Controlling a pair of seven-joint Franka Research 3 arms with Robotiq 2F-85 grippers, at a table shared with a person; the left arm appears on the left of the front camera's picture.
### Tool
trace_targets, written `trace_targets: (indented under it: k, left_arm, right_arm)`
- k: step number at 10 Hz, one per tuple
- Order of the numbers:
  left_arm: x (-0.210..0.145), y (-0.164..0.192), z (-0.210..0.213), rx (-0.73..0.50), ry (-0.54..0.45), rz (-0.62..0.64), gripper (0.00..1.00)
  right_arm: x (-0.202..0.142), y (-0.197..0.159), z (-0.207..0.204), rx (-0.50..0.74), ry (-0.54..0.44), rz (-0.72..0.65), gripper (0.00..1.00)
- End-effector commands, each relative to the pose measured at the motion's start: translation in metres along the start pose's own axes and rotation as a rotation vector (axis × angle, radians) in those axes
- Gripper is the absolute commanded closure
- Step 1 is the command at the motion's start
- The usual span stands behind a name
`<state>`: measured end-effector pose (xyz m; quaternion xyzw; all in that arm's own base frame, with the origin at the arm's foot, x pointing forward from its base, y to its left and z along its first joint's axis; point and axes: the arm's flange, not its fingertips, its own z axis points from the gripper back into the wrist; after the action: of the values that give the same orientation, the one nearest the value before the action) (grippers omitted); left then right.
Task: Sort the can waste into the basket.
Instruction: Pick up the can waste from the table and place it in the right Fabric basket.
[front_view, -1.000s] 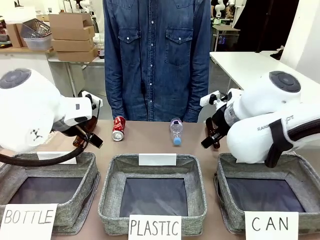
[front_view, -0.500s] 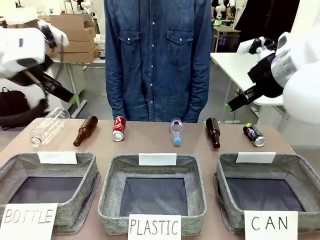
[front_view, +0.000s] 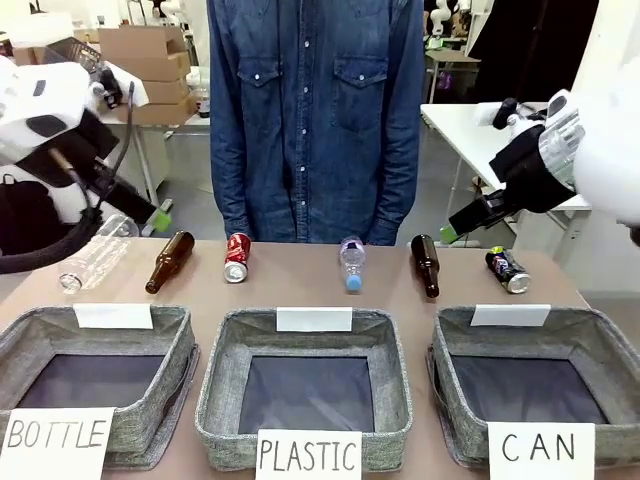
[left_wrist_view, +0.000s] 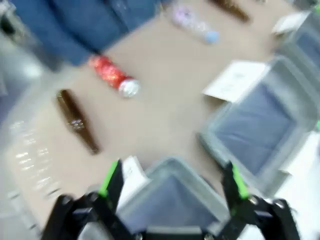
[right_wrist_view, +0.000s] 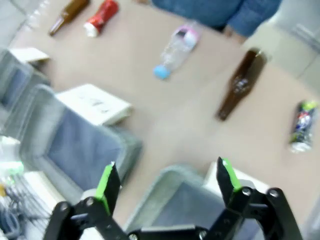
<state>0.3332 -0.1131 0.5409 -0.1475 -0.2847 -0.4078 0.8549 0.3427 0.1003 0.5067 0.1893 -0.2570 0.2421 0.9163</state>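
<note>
Two cans lie on their sides on the matte tan surface (front_view: 300, 290), in a row with bottles. The red can (front_view: 237, 257) is crushed and shiny, its silver end facing the near edge. It rests behind the left corner of the PLASTIC bin (front_view: 215, 400), between a brown glass bottle (front_view: 169, 262) and a small clear plastic bottle (front_view: 352, 262) with a blue cap, well apart from the basket. The dark can (front_view: 508, 270) is crushed and dented with bright printed patches. It lies near the surface's right end, just behind the far rim of the basket (front_view: 590, 322) and beside a second brown glass bottle (front_view: 425, 265).

The basket is a square bin of coarse grey woven fabric with soft, slightly sagging walls, a dark lining and a white card (front_view: 541, 449) hand-lettered "CAN".

The left jaws and the right jaws hang raised above the surface, spread wide with nothing between their green pads (right_wrist_view: 107, 180). The left wrist view is blurred.
</note>
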Motion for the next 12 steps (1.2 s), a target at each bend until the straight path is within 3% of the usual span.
trace_targets:
  k: [1, 3, 4, 5, 6, 7, 8, 9, 10, 12]
  left_arm:
    - [-0.024, 0.054, 0.034, -0.462, 0.095, 0.165, 0.0]
    - [-0.064, 0.093, 0.047, -0.561, -0.037, 0.397, 0.0]
    - [-0.086, 0.111, 0.057, -0.598, -0.18, 0.556, 0.0]
    - [-0.113, 0.13, 0.069, -0.644, -0.395, 0.733, 0.0]
    - [-0.13, 0.137, 0.074, -0.651, -0.523, 0.845, 0.0]
    - [-0.139, 0.138, 0.074, -0.688, -0.655, 0.92, 0.0]
    - [-0.143, 0.14, 0.07, -0.687, -0.721, 1.019, 0.0]
    - [-0.131, 0.136, 0.061, -0.52, -0.654, 1.086, 0.0]
    - [-0.162, 0.159, 0.085, -0.697, -0.532, 0.891, 0.0]
    - [-0.162, 0.159, 0.085, -0.697, -0.532, 0.891, 0.0]
  right_arm:
    - [-0.011, -0.05, 0.047, 0.487, 0.062, -0.492, 0.0]
    - [-0.035, -0.091, 0.073, 0.704, -0.008, -0.679, 0.0]
    - [-0.046, -0.109, 0.082, 0.774, -0.045, -0.751, 0.0]
    - [-0.056, -0.129, 0.089, 0.852, -0.102, -0.837, 0.0]
    - [-0.063, -0.14, 0.095, 0.917, -0.162, -0.885, 0.0]
    - [-0.066, -0.143, 0.099, 0.961, -0.2, -0.889, 0.0]
    - [-0.062, -0.141, 0.096, 0.912, -0.235, -0.902, 0.0]
    - [-0.053, -0.129, 0.081, 0.738, -0.26, -0.836, 0.0]
    - [-0.077, -0.158, 0.102, 0.939, -0.179, -0.841, 0.0]
    - [-0.077, -0.158, 0.102, 0.939, -0.179, -0.841, 0.0]
